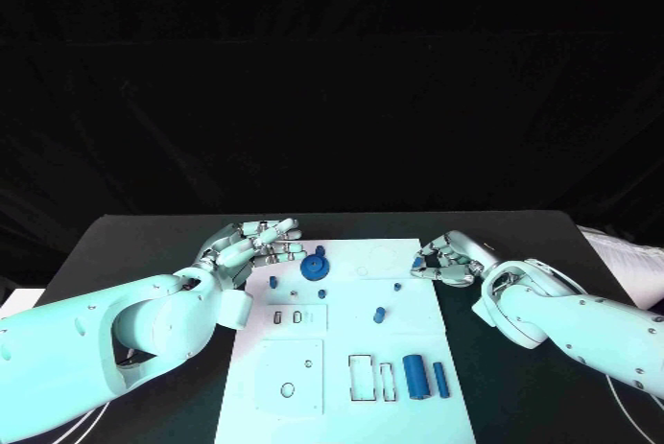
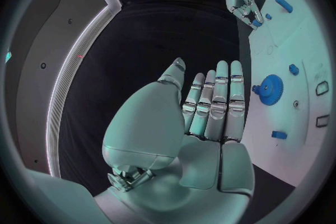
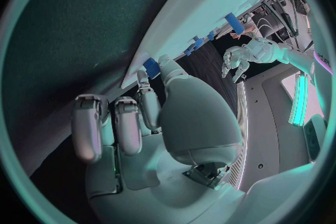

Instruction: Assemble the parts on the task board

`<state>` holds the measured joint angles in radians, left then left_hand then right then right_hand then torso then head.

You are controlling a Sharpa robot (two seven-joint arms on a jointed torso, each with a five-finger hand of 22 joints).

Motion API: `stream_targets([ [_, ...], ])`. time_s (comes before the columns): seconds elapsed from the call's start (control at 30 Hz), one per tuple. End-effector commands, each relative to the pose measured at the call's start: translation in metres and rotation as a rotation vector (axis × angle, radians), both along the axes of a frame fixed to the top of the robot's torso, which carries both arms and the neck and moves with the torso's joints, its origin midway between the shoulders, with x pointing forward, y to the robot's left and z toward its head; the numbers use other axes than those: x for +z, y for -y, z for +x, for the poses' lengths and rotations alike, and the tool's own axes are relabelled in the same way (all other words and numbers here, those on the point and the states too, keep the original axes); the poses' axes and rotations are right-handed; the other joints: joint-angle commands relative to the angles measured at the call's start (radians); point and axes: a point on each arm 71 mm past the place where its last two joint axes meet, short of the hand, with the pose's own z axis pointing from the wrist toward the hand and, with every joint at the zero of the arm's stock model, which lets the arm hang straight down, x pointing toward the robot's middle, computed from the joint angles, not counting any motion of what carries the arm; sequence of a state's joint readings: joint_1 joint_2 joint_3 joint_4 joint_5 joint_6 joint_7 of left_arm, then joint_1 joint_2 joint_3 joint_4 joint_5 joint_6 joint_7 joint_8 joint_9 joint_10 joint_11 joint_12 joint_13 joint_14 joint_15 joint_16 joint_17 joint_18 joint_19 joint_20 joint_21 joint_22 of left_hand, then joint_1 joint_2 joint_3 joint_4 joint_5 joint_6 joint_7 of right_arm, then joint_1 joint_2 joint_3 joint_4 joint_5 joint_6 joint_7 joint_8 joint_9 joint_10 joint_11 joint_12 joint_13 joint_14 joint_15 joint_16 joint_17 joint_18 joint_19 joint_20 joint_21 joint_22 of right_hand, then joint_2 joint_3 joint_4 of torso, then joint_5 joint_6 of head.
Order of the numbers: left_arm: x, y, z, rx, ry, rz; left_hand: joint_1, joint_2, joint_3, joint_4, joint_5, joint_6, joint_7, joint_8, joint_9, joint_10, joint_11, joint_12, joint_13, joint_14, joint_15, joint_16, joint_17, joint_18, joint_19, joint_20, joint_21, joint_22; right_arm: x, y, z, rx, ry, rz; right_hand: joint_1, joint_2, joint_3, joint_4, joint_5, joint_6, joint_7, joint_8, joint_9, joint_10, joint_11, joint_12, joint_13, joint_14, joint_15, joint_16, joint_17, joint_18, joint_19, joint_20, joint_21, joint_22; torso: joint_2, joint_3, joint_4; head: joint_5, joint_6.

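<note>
The white task board (image 1: 346,348) lies in the middle of the black table. A blue gear (image 1: 316,267) (image 2: 271,88) stands near its far edge. My left hand (image 1: 256,243) (image 2: 203,112) hovers at the board's far left corner, fingers stretched out straight and holding nothing. My right hand (image 1: 450,257) (image 3: 140,117) is at the board's far right edge with its fingers curled in; thumb and a finger pinch a small blue part (image 1: 419,263) (image 3: 149,64) there. Two blue cylinders (image 1: 414,376) (image 1: 440,379) lie at the near right.
Small blue pegs (image 1: 272,282) (image 1: 321,293) (image 1: 376,315) stand across the board's middle. Two small slots (image 1: 287,317) and two rectangular outlines (image 1: 371,378) mark the board, with a round hole (image 1: 288,389) at the near left. Black table surrounds the board.
</note>
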<state>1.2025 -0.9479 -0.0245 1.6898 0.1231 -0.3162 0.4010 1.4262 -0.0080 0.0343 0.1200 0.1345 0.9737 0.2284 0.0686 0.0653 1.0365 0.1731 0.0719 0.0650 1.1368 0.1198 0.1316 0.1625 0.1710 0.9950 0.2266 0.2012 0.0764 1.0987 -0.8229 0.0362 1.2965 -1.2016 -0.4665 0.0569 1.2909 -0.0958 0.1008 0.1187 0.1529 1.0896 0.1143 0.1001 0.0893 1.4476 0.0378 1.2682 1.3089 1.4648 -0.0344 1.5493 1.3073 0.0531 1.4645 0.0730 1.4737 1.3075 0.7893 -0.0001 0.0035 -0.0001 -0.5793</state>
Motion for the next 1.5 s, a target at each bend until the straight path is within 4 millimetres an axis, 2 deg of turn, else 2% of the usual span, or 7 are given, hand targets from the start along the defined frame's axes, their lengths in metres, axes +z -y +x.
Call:
stream_targets([
  [0.03,0.001,0.002,-0.001,-0.021,0.005,-0.013,0.007,0.001,0.001,-0.007,-0.005,-0.002,0.002,-0.003,0.0,-0.001,0.002,-0.004,0.001,0.001,0.003,-0.003,0.001,0.012,0.001,0.005,-0.006,-0.001,0.0,-0.002,0.0,0.003,0.006,-0.016,0.001,0.006,-0.001,-0.007,-0.006,0.006,-0.002,0.005,0.001,-0.002,-0.009,0.004,0.063,0.099,-0.006,0.004,0.233,-0.011,0.023,-0.007,0.005,0.067,0.0,-0.0001,0.0004,0.001,-0.002],
  [0.4,0.001,0.002,-0.001,-0.02,0.004,-0.012,0.007,0.001,0.001,-0.007,-0.005,-0.002,0.002,-0.003,0.0,-0.001,0.002,-0.004,0.001,0.001,0.003,-0.003,0.001,0.012,0.001,0.005,-0.006,-0.001,-0.001,-0.005,0.0,0.007,0.005,-0.019,0.018,0.017,0.004,-0.018,0.007,0.008,-0.003,0.005,0.0,-0.002,-0.011,0.004,0.063,0.099,-0.009,0.005,0.234,-0.012,0.024,-0.01,0.006,0.069,0.0,0.0006,-0.0006,0.001,-0.002],
  [0.8,0.001,0.001,-0.001,-0.02,0.002,-0.012,0.007,0.001,0.001,-0.007,-0.005,-0.002,0.002,-0.003,0.0,-0.001,0.002,-0.004,0.001,0.001,0.003,-0.003,0.001,0.012,0.001,0.005,-0.006,-0.001,0.0,-0.005,-0.001,0.003,0.016,-0.019,0.099,0.084,0.095,-0.071,0.001,0.03,-0.013,0.014,0.001,-0.003,-0.021,0.001,0.063,0.1,-0.018,0.007,0.239,-0.012,0.027,-0.019,0.008,0.074,0.0,0.0008,0.0002,0.001,-0.002],
  [1.03,0.001,0.001,-0.001,-0.019,0.002,-0.011,0.008,0.001,0.0,-0.01,-0.005,-0.003,0.002,-0.004,0.0,-0.001,0.002,-0.005,0.001,0.001,0.003,-0.005,0.002,0.012,0.001,0.005,-0.007,-0.002,0.002,-0.007,-0.003,0.014,0.034,-0.004,0.119,0.113,0.168,-0.107,-0.051,0.043,-0.016,0.019,0.003,-0.003,-0.024,-0.003,0.061,0.102,-0.021,0.012,0.248,-0.014,0.03,-0.023,0.011,0.082,0.0,0.001,0.0003,0.002,-0.004],
  [1.17,0.001,0.001,0.0,-0.018,0.002,-0.011,0.008,0.001,0.0,-0.01,-0.005,-0.003,0.002,-0.004,0.0,-0.001,0.002,-0.005,0.001,0.001,0.003,-0.005,0.002,0.012,0.001,0.005,-0.007,-0.002,0.005,-0.012,-0.005,0.031,0.039,0.014,0.112,0.114,0.189,-0.118,-0.068,0.045,-0.016,0.02,0.004,-0.003,-0.024,-0.006,0.06,0.103,-0.02,0.014,0.25,-0.014,0.03,-0.023,0.012,0.082,0.0,0.0,0.0003,0.002,-0.003],
  [1.43,0.0,0.0,0.001,-0.014,0.002,-0.009,0.008,0.001,0.0,-0.01,-0.005,-0.003,0.002,-0.004,0.0,-0.001,0.002,-0.005,0.001,0.001,0.003,-0.005,0.002,0.012,0.001,0.005,-0.007,-0.002,0.022,-0.029,-0.012,0.086,0.029,0.042,0.08,0.1,0.195,-0.118,-0.082,0.048,-0.017,0.021,0.005,-0.003,-0.024,-0.009,0.058,0.103,-0.02,0.013,0.249,-0.014,0.029,-0.022,0.011,0.082,-0.002,-0.001,0.0015,0.002,-0.004],
  [1.5,0.0,-0.001,0.002,-0.011,0.003,-0.008,0.008,0.001,0.0,-0.01,-0.005,-0.003,0.002,-0.004,0.0,-0.001,0.002,-0.005,0.001,0.001,0.003,-0.005,0.002,0.012,0.001,0.005,-0.007,-0.002,0.029,-0.037,-0.015,0.106,0.018,0.05,0.063,0.093,0.192,-0.114,-0.077,0.048,-0.017,0.02,0.005,-0.004,-0.024,-0.013,0.055,0.103,-0.02,0.013,0.249,-0.014,0.028,-0.021,0.01,0.08,-0.005,-0.0031,0.0024,0.003,-0.006],
])
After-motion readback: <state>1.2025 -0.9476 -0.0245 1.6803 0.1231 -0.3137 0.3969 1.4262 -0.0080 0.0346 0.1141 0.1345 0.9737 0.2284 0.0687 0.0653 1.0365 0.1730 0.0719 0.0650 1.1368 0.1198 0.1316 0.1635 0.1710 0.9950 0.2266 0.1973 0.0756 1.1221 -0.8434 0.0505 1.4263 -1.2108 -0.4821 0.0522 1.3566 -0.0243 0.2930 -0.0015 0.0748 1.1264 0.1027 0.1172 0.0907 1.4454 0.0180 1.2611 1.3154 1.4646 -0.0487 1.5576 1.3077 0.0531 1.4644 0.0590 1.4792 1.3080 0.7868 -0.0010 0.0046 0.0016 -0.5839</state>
